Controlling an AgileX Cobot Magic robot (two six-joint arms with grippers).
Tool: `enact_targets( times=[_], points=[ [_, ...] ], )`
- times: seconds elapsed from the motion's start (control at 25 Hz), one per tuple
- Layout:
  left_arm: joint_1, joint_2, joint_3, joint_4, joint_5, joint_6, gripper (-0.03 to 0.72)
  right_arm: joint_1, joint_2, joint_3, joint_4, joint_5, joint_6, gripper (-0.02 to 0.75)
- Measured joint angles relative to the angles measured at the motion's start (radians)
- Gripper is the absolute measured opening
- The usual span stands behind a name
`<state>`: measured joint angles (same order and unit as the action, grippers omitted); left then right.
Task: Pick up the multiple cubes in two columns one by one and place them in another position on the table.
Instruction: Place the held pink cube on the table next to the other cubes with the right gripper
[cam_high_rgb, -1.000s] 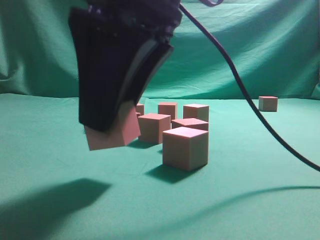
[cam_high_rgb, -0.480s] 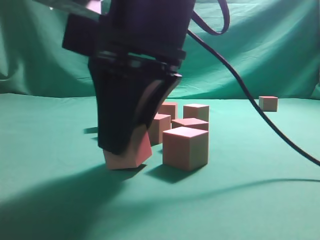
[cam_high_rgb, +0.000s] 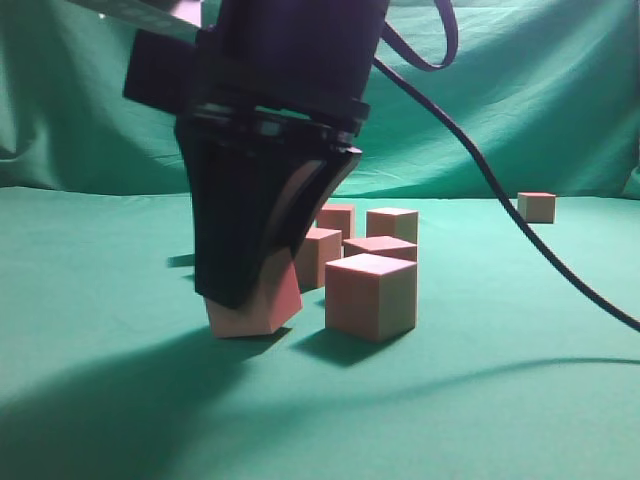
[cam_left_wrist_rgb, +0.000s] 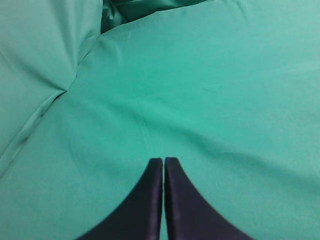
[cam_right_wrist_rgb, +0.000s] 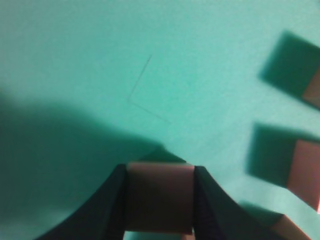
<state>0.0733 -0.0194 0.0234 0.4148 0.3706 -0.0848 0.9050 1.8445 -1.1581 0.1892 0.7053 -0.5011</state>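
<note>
1. The table (cam_high_rgb: 520, 400) is spreading out wide under everything, its green cloth smooth, and the right gripper's dark shadow is pooling on it directly below and toward the camera.
2. The right gripper (cam_high_rgb: 250, 300) is filling the near left of the exterior view, its black body pointing down, with a black cable (cam_high_rgb: 480, 175) trailing away from its top toward the right edge.
3. Its two fingers (cam_right_wrist_rgb: 112, 205) are pinching a held cube (cam_right_wrist_rgb: 159, 200) from both sides; in the exterior view that cube (cam_high_rgb: 255, 305) is sitting tilted, its lower corner touching or nearly touching the cloth.
4. Just beside the gripper, to its right, the nearest cube (cam_high_rgb: 370, 295) is standing flat and square on the table.
5. Behind that one, beyond the gripper's tip, four more cubes (cam_high_rgb: 380, 245) are clustering close together.
6. Well apart, far off to the gripper's right and back near the backdrop, a lone cube (cam_high_rgb: 537, 206) is sitting alone.
7. The left gripper (cam_left_wrist_rgb: 163, 165) is showing in its own wrist view only, fingertips pressed together with nothing between them, hanging over bare green cloth.
</note>
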Motion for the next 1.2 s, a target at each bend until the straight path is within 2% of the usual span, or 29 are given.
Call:
enact_targets(
  times=[0.64,0.76,0.96,1.0,1.2],
  points=[
    [0.0,0.0,0.0,0.0,0.0,0.0,0.0,0.0,0.001,0.0,0.012,0.029,-0.02,0.256],
    [0.0,0.0,0.0,0.0,0.0,0.0,0.0,0.0,0.001,0.0,0.012,0.029,-0.032,0.358],
    [0.0,0.0,0.0,0.0,0.0,0.0,0.0,0.0,0.001,0.0,0.012,0.029,-0.036,0.615],
    [0.0,0.0,0.0,0.0,0.0,0.0,0.0,0.0,0.001,-0.003,0.012,0.035,-0.036,0.642],
    [0.0,0.0,0.0,0.0,0.0,0.0,0.0,0.0,0.001,-0.116,0.012,0.143,-0.036,0.643]
  ],
)
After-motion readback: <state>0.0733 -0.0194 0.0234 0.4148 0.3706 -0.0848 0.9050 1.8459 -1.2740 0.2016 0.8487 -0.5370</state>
